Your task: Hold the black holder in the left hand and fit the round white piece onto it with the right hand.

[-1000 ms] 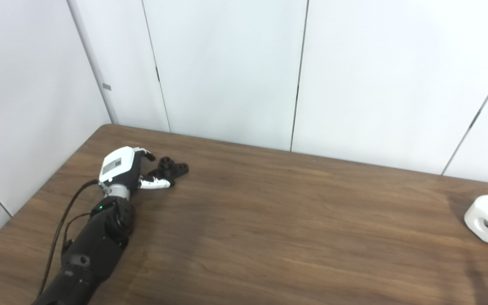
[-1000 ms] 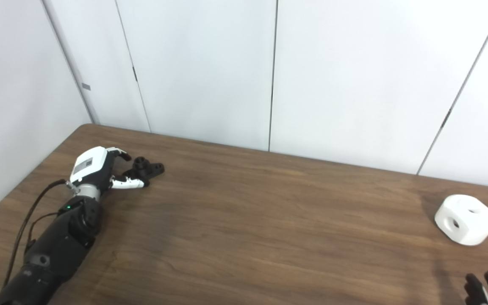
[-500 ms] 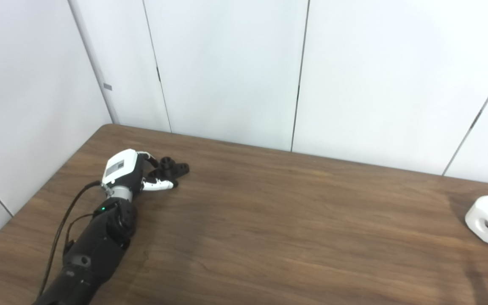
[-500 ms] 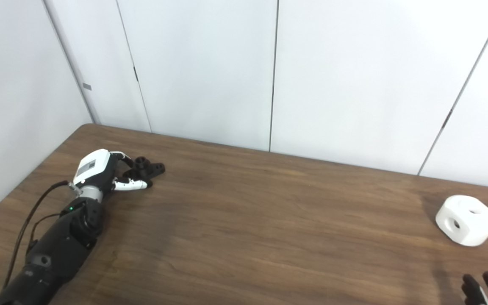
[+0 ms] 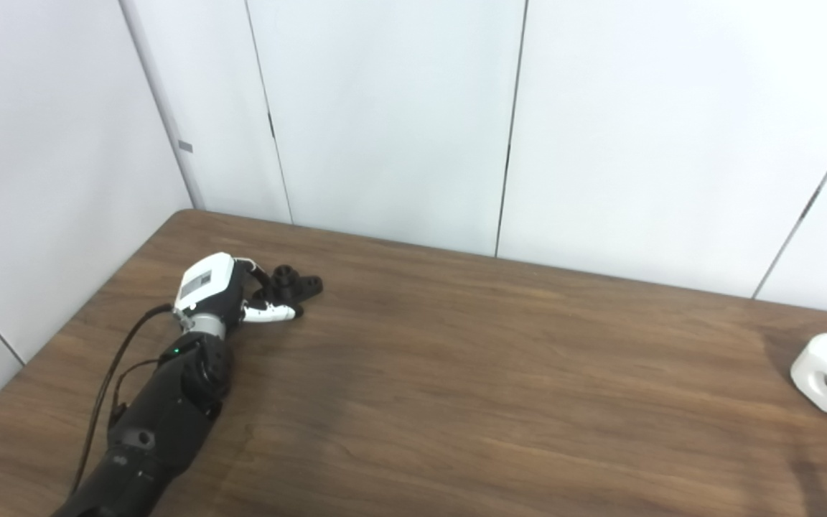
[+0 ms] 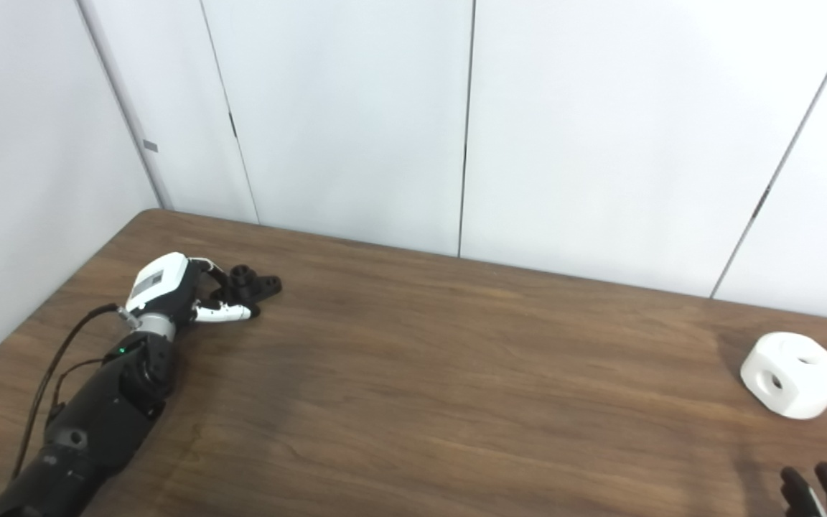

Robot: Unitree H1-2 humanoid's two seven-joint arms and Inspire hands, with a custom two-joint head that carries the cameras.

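- Right now my left hand is at the far-left end of the table, its fingers spread around the black holder; I judge the grip is not closed yet, since the holder sits flat on the wood.
- Whether a fingertip already touches the holder I cannot tell; the thumb lies just beside its near edge.
- My right hand barely shows at the bottom right corner, only dark fingertips apart from each other, grasping nothing.
- The round white piece rests on the table at the far right, near that hand and well apart from the holder.
- Handling, as I judge it: the holder looks like small rigid plastic, light, with a raised stub and lugs, so it may skid on the smooth wood if I nudge it. I would pinch it across the base and leave the stub free.
- The white piece looks hard, chunky and light, with holes in its faces. I would take it by opposite sides, keeping the mating hole uncovered.
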